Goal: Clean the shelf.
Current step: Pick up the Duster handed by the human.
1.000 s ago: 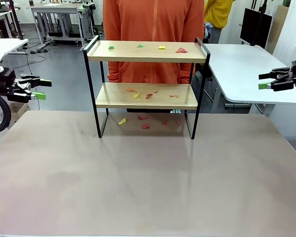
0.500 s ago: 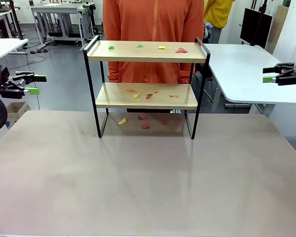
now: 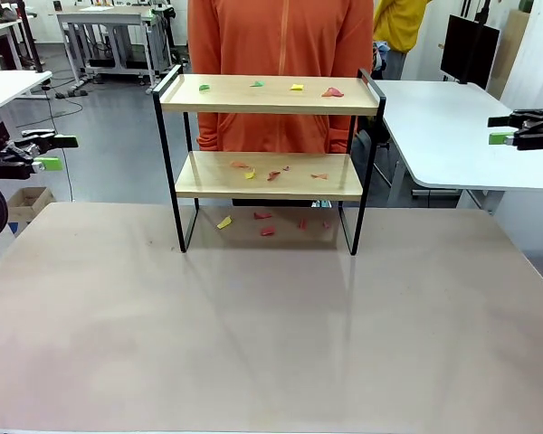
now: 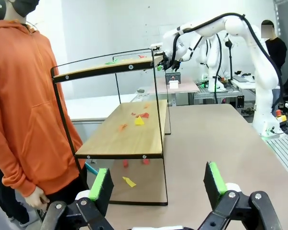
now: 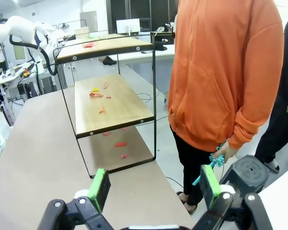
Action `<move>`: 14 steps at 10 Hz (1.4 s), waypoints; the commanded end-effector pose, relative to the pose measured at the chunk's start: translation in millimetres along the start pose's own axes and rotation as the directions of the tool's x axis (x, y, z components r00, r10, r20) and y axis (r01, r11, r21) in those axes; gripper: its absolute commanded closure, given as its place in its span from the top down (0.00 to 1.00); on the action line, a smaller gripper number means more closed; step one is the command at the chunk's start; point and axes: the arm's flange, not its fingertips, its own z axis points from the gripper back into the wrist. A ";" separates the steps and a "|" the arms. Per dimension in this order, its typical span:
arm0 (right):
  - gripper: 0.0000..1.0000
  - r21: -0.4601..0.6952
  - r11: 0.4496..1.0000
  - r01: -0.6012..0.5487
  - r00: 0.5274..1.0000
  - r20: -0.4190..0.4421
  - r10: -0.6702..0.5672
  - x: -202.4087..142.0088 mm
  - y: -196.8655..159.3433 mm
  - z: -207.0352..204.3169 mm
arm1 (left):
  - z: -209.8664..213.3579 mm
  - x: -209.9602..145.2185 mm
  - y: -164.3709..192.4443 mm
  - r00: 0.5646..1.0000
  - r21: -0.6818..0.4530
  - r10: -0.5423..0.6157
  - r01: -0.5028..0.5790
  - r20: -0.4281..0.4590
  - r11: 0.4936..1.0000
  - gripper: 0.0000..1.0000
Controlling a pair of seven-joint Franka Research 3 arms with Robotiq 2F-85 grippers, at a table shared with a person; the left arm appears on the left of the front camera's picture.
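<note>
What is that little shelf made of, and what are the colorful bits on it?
The shelf has two boards that look like light wood or wood-look laminate, pale tan and matte. Its frame looks like thin metal painted black, slim and straight. The colorful bits look like flat, thin paper scraps, but they are too small to be sure.

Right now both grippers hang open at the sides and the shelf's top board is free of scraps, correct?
No. The front view shows four scraps on the shelf's top board. The left gripper and right gripper are open at the sides.
</note>
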 end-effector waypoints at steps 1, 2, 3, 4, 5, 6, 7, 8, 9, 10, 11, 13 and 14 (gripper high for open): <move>1.00 -0.004 1.000 -0.002 1.000 -0.003 0.002 -0.1 -0.5 -0.8 | 0.0 4.2 10.4 0.998 0.025 0.062 -0.062 -0.009 0.998 1.00; 1.00 -0.004 1.000 -0.002 1.000 -0.003 0.002 -0.1 -0.5 -0.8 | 0.0 0.0 0.0 1.000 0.000 0.000 0.000 0.000 1.000 1.00; 1.00 -0.004 1.000 -0.002 1.000 -0.003 0.002 -0.1 -0.5 -0.8 | 0.0 0.0 0.0 1.000 0.000 0.000 0.000 0.000 1.000 1.00; 1.00 -0.004 1.000 -0.002 1.000 -0.003 0.002 -0.1 -0.5 -0.8 | 0.0 0.0 0.0 1.000 0.000 0.000 0.000 0.000 1.000 1.00; 1.00 -0.004 1.000 -0.002 1.000 -0.003 0.002 -0.1 -0.5 -0.8 | 0.0 0.0 0.0 1.000 0.000 0.000 0.000 0.000 1.000 1.00; 1.00 -0.004 1.000 -0.002 1.000 -0.003 0.002 -0.1 -0.5 -0.8 | 0.0 0.0 0.0 1.000 0.000 0.000 0.000 0.000 1.000 1.00; 1.00 -0.004 1.000 -0.002 1.000 -0.003 0.002 -0.1 -0.5 -0.8 | 0.0 0.0 0.0 1.000 0.000 0.000 0.000 0.000 1.000 1.00; 1.00 -0.004 1.000 -0.002 1.000 -0.003 0.002 -0.1 -0.5 -0.8 | 0.0 0.0 0.0 1.000 0.000 0.000 0.000 0.000 1.000 1.00; 1.00 -0.004 1.000 -0.002 1.000 -0.003 0.002 -0.1 -0.5 -0.8 | 0.0 0.0 0.0 1.000 0.000 0.000 0.000 0.000 1.000 1.00; 1.00 -0.004 1.000 -0.002 1.000 -0.003 0.002 -0.1 -0.5 -0.8 | 0.0 0.0 0.0 1.000 0.000 0.000 0.000 0.000 1.000 1.00; 1.00 -0.004 1.000 -0.002 1.000 -0.003 0.002 -0.1 -0.5 -0.8 | 0.0 0.0 0.0 1.000 0.000 0.000 0.000 0.000 1.000 1.00; 1.00 -0.004 1.000 -0.002 1.000 -0.003 0.002 -0.1 -0.5 -0.8 | 0.0 0.0 0.0 1.000 0.000 0.000 0.000 0.000 1.000 1.00; 1.00 -0.004 1.000 -0.002 1.000 -0.003 0.002 -0.1 -0.5 -0.8 | 0.0 0.0 0.0 1.000 0.000 0.000 0.000 0.000 1.000 1.00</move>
